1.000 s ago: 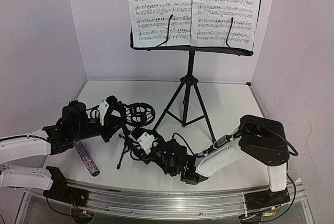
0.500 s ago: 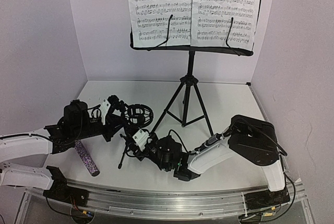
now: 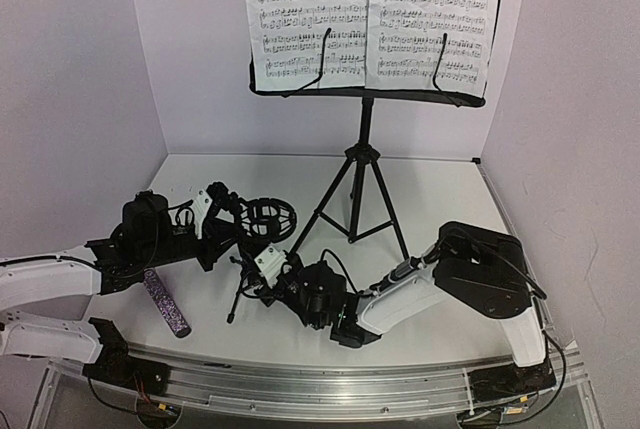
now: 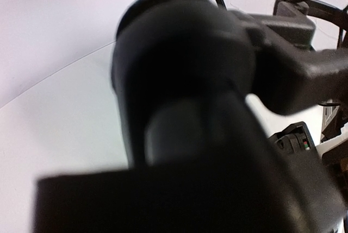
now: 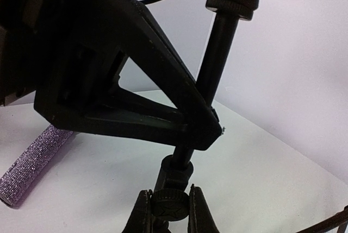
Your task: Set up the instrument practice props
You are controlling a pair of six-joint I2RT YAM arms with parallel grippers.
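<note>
Toward the back of the white surface the black tripod music stand stands upright. Its tray carries two white sheet-music pages side by side, each held by a thin black retaining arm. Nearer the arm bases, on the left, the small black mic stand stands on its splayed legs, with a round ring mount at its top. From the left, the left tool reaches the head of that stand, its jaws drawn together and clamped on the upper part; its wrist view is filled by a blurred black cylinder pressed close. From the right and lower down, the right tool is closed on the stand's round knob, and its wrist view shows a fingertip against the pole just above the leg hub. The purple glitter microphone lies flat on the surface just left of the legs, apart from both tools.
</note>
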